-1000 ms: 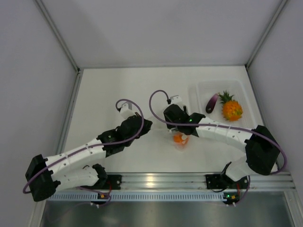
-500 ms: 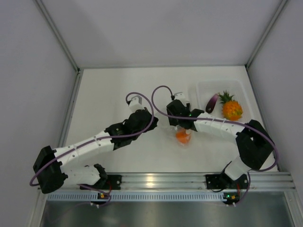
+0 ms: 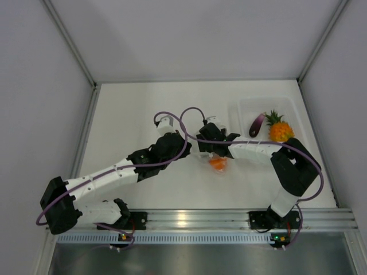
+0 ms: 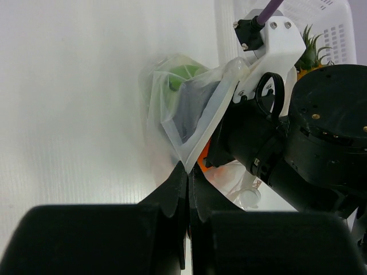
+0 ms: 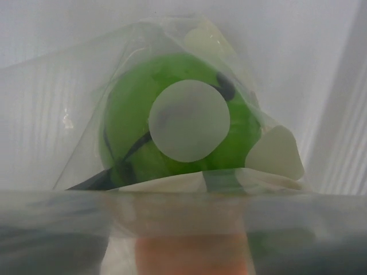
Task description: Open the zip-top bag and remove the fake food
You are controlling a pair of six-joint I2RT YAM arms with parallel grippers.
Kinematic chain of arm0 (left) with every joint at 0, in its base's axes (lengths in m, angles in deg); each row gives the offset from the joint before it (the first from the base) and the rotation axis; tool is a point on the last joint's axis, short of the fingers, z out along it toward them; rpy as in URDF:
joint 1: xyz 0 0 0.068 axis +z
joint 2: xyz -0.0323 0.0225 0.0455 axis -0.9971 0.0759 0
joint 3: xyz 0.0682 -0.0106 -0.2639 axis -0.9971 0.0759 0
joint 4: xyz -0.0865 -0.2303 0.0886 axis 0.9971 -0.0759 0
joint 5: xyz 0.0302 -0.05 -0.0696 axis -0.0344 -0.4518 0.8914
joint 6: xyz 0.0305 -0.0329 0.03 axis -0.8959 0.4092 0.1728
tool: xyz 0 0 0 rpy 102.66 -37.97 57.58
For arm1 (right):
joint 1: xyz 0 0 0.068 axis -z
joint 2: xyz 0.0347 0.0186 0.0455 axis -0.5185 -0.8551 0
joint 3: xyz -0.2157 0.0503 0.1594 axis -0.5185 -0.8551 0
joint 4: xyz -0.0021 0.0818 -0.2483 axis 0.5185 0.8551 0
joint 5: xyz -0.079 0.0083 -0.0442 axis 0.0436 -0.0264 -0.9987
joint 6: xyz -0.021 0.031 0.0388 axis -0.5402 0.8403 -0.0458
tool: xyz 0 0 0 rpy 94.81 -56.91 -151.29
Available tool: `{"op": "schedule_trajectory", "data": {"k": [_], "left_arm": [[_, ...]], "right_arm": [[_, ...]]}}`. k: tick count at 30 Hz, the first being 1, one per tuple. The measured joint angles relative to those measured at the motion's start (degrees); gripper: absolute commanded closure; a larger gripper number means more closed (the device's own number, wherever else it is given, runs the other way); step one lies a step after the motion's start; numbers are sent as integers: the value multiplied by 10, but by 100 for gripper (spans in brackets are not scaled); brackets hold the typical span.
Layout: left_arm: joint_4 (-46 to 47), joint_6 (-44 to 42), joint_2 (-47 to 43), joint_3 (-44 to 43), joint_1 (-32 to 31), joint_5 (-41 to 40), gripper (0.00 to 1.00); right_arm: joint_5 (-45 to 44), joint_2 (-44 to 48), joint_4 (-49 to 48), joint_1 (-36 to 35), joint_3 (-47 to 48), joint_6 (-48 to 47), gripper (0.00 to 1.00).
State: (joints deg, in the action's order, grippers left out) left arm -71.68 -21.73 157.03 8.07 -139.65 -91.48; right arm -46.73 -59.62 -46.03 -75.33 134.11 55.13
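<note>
The zip-top bag [image 4: 184, 112], clear with white dots, rests on the table just left of the tray. My left gripper [image 4: 188, 167] is shut on the bag's near lip; in the top view it [image 3: 187, 148] sits left of the bag [image 3: 217, 164]. My right gripper [image 3: 210, 150] is open at the bag, its fingers hidden by plastic. Inside the bag are the green ball [image 5: 172, 134] and the small orange [image 5: 189, 255]. The purple eggplant [image 3: 256, 124] and the pineapple [image 3: 280, 131] lie in the tray.
The rigid clear tray [image 3: 248, 106] stands at the back right, close behind my right arm. White walls enclose the table on three sides. The right wrist housing [image 4: 312, 134] fills the right side of the left wrist view.
My left arm has shifted slightly right, still holding the bag's lip. My right gripper has come down toward the table and opened wider.
</note>
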Motion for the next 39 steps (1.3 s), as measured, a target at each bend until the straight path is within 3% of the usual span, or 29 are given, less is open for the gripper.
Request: {"op": "schedule_trajectory", "data": {"k": [4,16,23,39], "left_arm": [[0,-8,0,0,0,5,100],[1,-28,1,-19,0,20,100],[1,-38,1,-20,3,20,100],[1,-40,3,-20,6,22,100]], "right_arm": [[14,12,-39,1,-19,8,3],[-11,60,-118,10,-37,12,5],[-17,-8,-118,12,17,6,5],[16,-59,-185,20,17,2,11]]}}
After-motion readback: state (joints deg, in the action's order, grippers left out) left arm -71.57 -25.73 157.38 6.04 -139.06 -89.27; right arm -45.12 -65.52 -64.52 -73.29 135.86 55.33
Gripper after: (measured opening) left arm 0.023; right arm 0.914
